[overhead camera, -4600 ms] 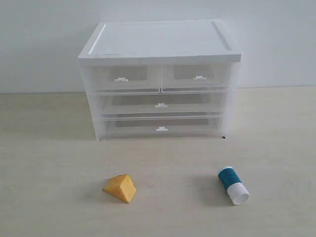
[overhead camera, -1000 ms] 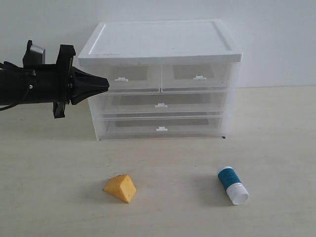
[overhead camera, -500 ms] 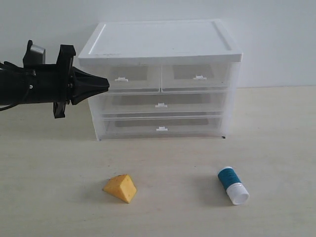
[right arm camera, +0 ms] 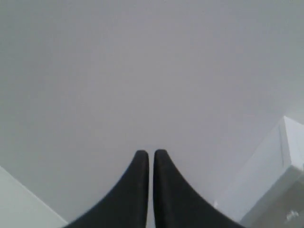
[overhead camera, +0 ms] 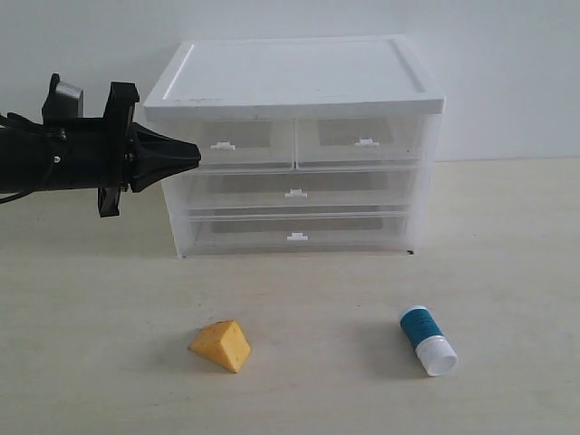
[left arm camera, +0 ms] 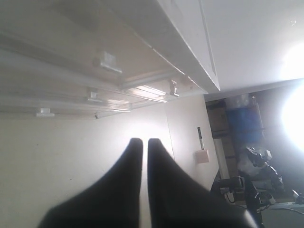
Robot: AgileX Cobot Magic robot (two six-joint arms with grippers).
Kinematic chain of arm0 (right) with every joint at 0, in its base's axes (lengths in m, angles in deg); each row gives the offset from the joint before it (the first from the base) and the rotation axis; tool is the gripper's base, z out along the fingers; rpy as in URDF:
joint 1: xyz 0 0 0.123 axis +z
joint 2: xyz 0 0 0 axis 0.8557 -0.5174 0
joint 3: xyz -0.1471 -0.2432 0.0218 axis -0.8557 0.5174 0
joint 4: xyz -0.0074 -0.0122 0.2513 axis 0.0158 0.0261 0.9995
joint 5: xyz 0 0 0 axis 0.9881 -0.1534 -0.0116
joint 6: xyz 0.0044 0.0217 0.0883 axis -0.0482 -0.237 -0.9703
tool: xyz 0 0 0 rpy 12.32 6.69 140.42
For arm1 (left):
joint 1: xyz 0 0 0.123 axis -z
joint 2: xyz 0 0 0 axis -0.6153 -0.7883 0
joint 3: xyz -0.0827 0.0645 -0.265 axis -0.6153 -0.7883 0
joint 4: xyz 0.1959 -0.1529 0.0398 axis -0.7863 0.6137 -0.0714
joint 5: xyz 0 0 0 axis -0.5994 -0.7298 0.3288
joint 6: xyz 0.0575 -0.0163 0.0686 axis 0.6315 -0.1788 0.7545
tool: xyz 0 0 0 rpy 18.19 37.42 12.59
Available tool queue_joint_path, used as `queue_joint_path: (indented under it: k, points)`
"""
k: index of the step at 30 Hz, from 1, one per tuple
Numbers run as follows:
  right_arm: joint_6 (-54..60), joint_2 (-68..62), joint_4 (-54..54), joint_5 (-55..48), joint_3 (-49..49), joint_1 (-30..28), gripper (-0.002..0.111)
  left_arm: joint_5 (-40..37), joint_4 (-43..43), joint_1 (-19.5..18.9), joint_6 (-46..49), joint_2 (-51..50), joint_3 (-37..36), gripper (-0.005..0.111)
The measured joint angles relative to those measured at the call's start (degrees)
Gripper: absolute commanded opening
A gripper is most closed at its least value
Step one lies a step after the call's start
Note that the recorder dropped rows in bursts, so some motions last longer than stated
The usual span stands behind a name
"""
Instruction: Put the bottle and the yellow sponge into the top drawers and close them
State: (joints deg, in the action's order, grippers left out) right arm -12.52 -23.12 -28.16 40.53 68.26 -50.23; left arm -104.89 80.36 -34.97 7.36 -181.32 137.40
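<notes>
- Opening step, as I judge it: both top drawers are shut and nothing is stowed
- The left gripper hangs level at the left front corner of the cabinet, fingers pressed together, holding nothing, its tip near the left tab handle
- The next move likely calls for catching that small tab, then a straight pull outward
- The right gripper is outside the exterior view; it is closed, empty and faces a blank wall
- The yellow sponge lies on the surface before the cabinet; the bottle lies on its side, well apart to the right
- Nothing blocks the drawers; the full-width drawers below carry similar tabs, easy to mistake
</notes>
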Motion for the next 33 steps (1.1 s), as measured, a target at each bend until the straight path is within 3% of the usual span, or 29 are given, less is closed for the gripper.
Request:
queue_joint_path:
  k: [5,11,16,21,23,24,28,33]
  points:
    - [-16.72,-25.06,-20.90,8.93,-6.24,0.00,0.000,1.36,0.00,0.00,0.00,0.00,0.00,0.004]
    - [-26.46,-57.66,-31.36,31.08,-15.88,0.00,0.000,1.81,0.00,0.00,0.00,0.00,0.00,0.004]
    - [-31.39,-75.59,-35.03,39.67,-25.31,0.00,0.000,1.81,0.00,0.00,0.00,0.00,0.68,0.004]
    - [-31.69,-83.62,-35.20,40.23,-29.24,0.00,0.000,1.69,0.00,0.00,1.16,-0.51,3.73,0.004]
    - [-31.69,-84.58,-34.81,40.49,-30.16,0.00,0.008,1.69,0.00,0.00,1.05,-1.33,5.23,0.006]
    - [-31.44,-84.98,-34.09,40.60,-30.81,0.00,0.012,1.69,0.00,0.00,0.90,-2.31,6.32,0.009]
    - [-30.34,-84.98,-33.02,40.60,-33.20,0.00,0.042,1.69,0.00,0.00,0.67,-6.04,9.82,0.045]
    - [-29.85,-84.98,-33.91,33.37,-34.43,0.00,0.046,2.72,0.00,0.00,-1.03,-8.28,11.85,0.046]
